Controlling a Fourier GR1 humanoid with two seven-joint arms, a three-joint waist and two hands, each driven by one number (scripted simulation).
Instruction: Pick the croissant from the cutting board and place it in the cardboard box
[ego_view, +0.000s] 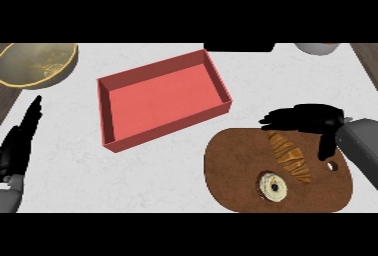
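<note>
Right robot hand (306, 120): black, entering from the right edge on a grey forearm, fingers just beyond the far end of the croissant (289, 155), not yet on it. Croissant: golden-brown, ridged, lying lengthwise on the brown cutting board (236, 175), its near end pointing to the lower right, past a small round cream-coloured item with a dark centre (274, 187), which sits just beside it on the same board. Cutting board: rounded, lower right of the worktop (148, 180), its near edge just above the bottom of the view. Cardboard box (159, 97): red, open-topped, set at an angle to the left of the board and apart from it, with a strip of bare white worktop between them. Left robot hand (21, 140): at the left edge, open, fingers straight and pointing up, holding nothing. Yellowish bowl (37, 62): upper left corner, partly cut off. Pale round vessel (319, 47): top edge, mostly out of view.
</note>
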